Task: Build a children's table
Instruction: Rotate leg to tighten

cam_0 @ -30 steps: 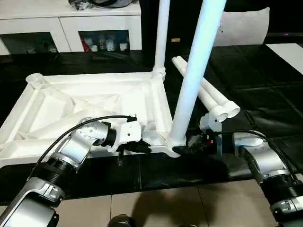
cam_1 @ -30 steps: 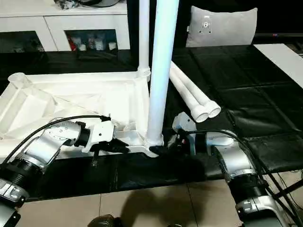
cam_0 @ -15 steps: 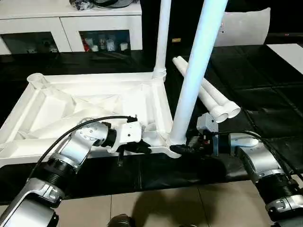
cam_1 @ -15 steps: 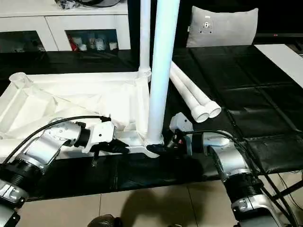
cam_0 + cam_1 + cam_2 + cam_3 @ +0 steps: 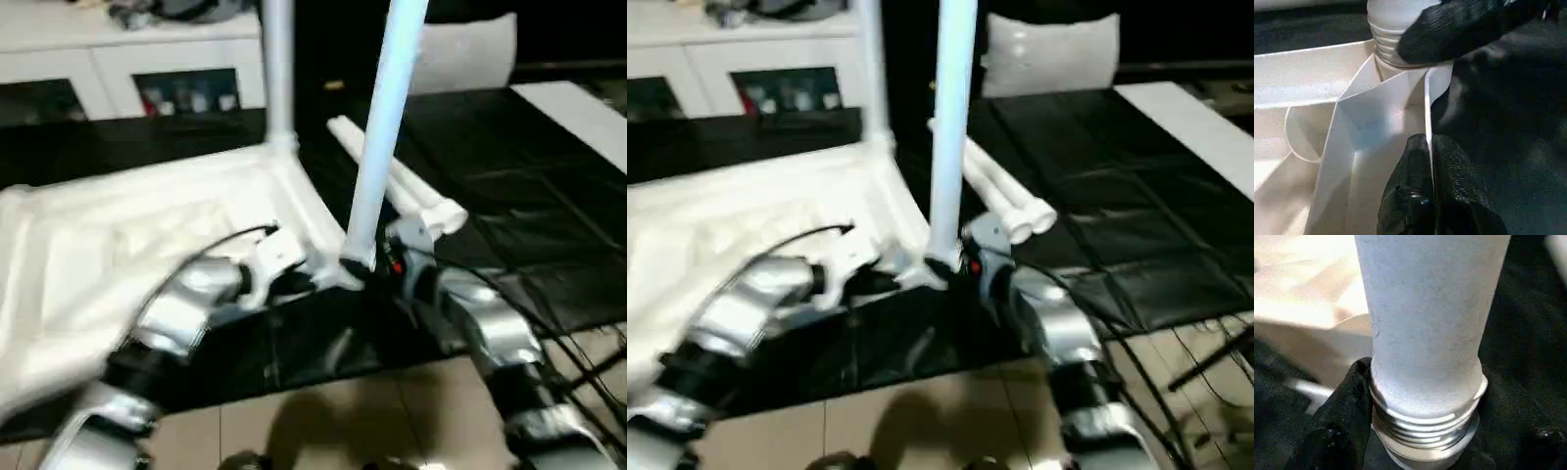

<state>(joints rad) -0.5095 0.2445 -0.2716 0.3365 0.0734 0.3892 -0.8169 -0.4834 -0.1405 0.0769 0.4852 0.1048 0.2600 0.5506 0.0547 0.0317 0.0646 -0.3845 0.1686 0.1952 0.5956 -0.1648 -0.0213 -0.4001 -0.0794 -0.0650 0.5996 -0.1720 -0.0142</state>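
Left jaws (image 5: 1429,161) pinch the tabletop rim (image 5: 1426,105), right jaws (image 5: 1415,431) clasp the near leg (image 5: 1427,323) (no readable writing)

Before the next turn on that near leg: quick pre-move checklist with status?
1. Left gripper pinching the tabletop's edge wall to hold it: ok, shut on it.
2. Right gripper around the near leg at its threaded base: ok, one finger lies against the threads.
3. Near leg fully seated in its corner socket: not ok, threads are exposed.
4. Near leg upright: cannot tell, it looks a bit tilted.
5. Far leg standing in its corner: ok.
6. Two spare legs lying on the black sheet, off the tabletop: ok.
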